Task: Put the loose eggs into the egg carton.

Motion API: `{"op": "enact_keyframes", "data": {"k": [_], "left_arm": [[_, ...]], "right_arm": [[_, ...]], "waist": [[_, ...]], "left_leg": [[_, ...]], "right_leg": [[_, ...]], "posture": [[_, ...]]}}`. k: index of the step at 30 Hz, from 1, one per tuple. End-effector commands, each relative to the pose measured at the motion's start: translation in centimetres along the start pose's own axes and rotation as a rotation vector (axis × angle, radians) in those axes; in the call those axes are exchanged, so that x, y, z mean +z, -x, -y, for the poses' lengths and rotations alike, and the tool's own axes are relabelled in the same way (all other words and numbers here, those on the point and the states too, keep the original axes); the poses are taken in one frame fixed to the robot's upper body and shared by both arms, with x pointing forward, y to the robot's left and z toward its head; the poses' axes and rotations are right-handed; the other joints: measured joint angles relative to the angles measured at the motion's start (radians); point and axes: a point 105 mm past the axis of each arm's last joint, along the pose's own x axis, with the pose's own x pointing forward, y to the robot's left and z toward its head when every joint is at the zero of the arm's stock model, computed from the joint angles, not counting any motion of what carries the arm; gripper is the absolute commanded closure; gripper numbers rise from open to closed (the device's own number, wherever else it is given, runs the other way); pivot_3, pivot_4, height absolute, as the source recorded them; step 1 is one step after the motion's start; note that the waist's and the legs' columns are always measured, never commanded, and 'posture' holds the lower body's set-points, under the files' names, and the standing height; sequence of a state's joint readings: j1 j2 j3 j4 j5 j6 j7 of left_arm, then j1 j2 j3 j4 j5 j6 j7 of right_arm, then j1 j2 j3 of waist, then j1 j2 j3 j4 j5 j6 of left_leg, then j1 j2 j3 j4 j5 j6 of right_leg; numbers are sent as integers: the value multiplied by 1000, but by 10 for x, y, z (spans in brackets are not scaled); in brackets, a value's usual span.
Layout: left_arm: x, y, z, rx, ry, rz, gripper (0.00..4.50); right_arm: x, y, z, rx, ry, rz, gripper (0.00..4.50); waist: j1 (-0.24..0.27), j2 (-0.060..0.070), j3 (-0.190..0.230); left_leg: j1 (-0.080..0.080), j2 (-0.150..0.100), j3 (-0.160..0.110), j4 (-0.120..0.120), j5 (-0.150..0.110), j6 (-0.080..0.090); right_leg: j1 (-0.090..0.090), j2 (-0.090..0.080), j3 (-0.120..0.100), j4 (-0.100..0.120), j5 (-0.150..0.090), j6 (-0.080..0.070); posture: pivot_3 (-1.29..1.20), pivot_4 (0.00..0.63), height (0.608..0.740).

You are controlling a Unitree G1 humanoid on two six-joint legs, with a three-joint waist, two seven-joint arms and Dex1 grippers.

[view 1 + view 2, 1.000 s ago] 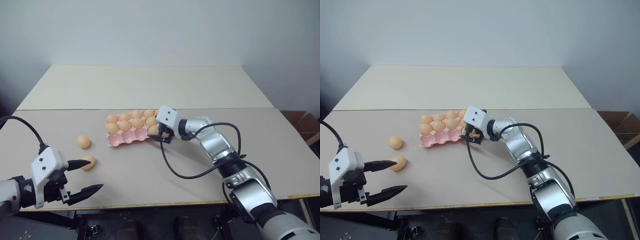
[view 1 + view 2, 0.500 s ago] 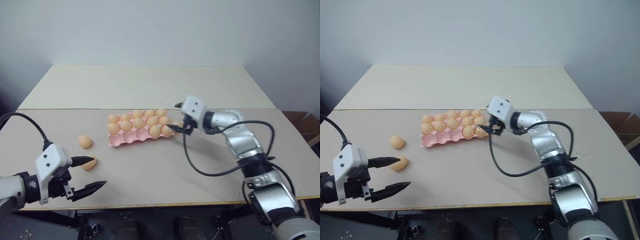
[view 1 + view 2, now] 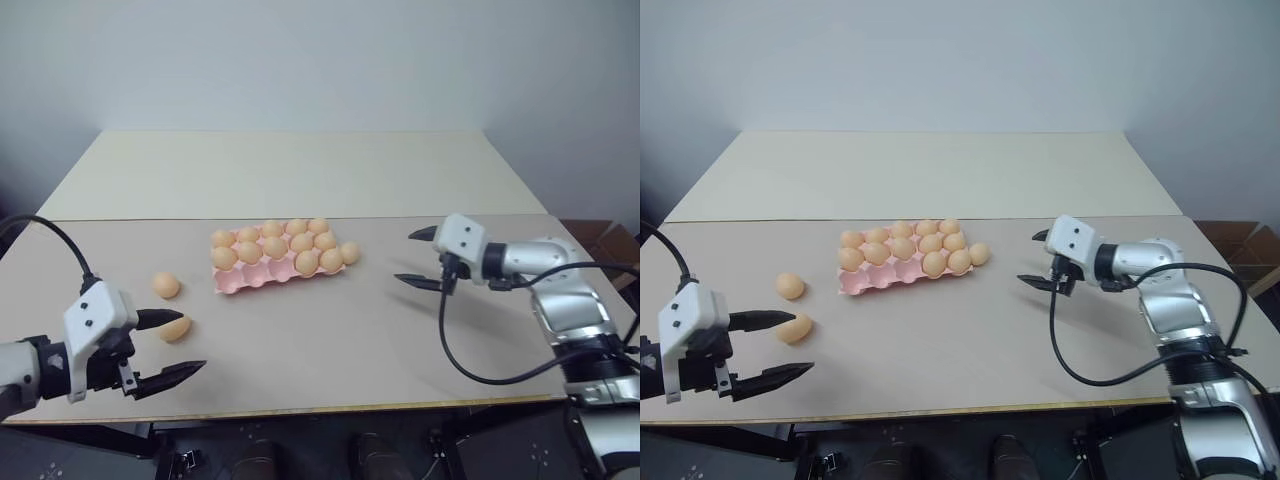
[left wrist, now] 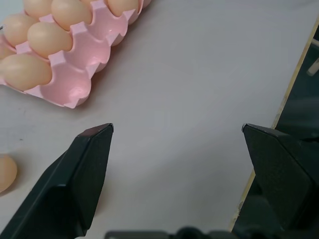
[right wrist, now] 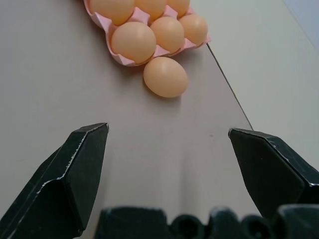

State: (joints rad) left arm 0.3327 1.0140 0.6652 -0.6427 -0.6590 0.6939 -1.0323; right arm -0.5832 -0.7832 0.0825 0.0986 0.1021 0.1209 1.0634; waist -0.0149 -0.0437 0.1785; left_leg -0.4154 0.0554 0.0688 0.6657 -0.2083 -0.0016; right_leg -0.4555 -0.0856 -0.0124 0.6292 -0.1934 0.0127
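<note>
The pink egg carton (image 3: 248, 281) lies mid-table with eggs in most cups; the near-left cups are bare. One loose egg (image 3: 350, 252) rests on the table against the carton's right end and shows between the fingers in the right wrist view as egg (image 5: 165, 76). Two more loose eggs (image 3: 166, 285) (image 3: 175, 328) lie to the carton's left. My left gripper (image 3: 191, 341) hovers open near the front edge, its upper finger just beside the nearer egg. My right gripper (image 3: 403, 257) is open and empty, well to the right of the carton.
A second, paler table (image 3: 290, 170) adjoins at the back along a seam. The front table edge (image 3: 330, 408) runs close under my left gripper. A black cable (image 3: 465, 365) loops from my right arm. A cardboard box (image 3: 605, 245) sits off the table's right side.
My right gripper has drawn away from the carton's right end toward the right, open. An egg now lies beside that end. The left gripper has stayed put.
</note>
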Motion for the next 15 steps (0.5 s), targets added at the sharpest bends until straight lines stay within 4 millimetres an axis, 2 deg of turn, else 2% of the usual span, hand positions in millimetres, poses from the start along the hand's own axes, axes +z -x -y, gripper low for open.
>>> {"op": "enact_keyframes", "data": {"k": [1, 9, 15], "left_arm": [[3, 3, -3, 16, -38, -1, 0], [5, -1, -3, -2, -47, 0, 0], [7, -4, -4, -10, -53, 7, 0]], "right_arm": [[11, 13, 4, -14, 37, 22, 17], [8, 10, 1, 8, 33, 53, 17], [-15, -25, 13, -34, -25, 40, 17]], "waist": [[-1, 0, 0], [0, 0, 0], [-8, 0, 0]], "left_leg": [[0, 0, 0, 0, 0, 0], [0, 0, 0, 0, 0, 0], [1, 0, 1, 0, 0, 0]], "right_leg": [[0, 0, 0, 0, 0, 0], [0, 0, 0, 0, 0, 0], [0, 0, 1, 0, 0, 0]], "posture": [[0, 150, 740], [0, 150, 740], [0, 150, 740]]}}
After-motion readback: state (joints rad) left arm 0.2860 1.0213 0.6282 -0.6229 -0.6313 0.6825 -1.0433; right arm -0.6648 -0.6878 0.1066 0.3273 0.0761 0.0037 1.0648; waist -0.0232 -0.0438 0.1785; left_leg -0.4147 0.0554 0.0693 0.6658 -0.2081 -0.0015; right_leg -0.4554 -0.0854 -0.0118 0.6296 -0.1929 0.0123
